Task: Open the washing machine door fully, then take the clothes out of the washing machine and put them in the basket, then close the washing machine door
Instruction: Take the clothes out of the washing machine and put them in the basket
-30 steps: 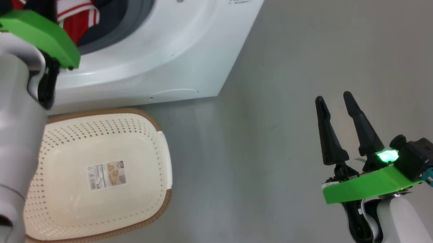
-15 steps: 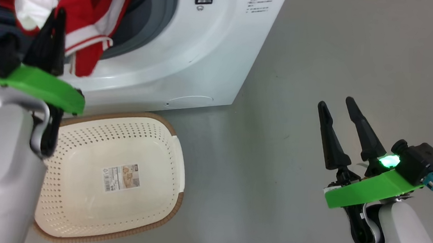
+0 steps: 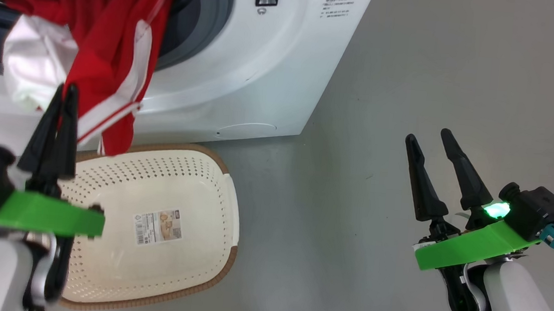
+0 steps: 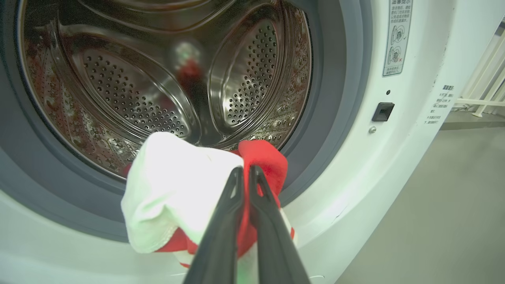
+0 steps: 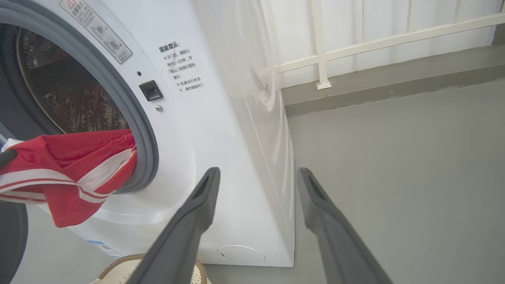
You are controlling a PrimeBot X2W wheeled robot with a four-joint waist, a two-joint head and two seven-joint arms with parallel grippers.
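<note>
In the head view, the left claw is clamped shut on the clothes, a red garment with white trim. Over the last second it has drawn back from the mouth of the washing machine toward the basket (the camera has shifted too, so part of that slide is the view's own). The cloth now stretches from the opening down to the claw, its loose end dangling just above the basket's far rim. The basket holds no clothes yet. The right claw stands wide open and empty, well apart over the floor, as before.

In the left wrist view, the fingers pinch red and white cloth at the lip, and the drum behind looks bare.

In the right wrist view, the garment drapes over the grey gasket, part of it still inside.

The pull-out seems about half done. Carrying the garment over the basket, letting go and closing the door are still to come.
</note>
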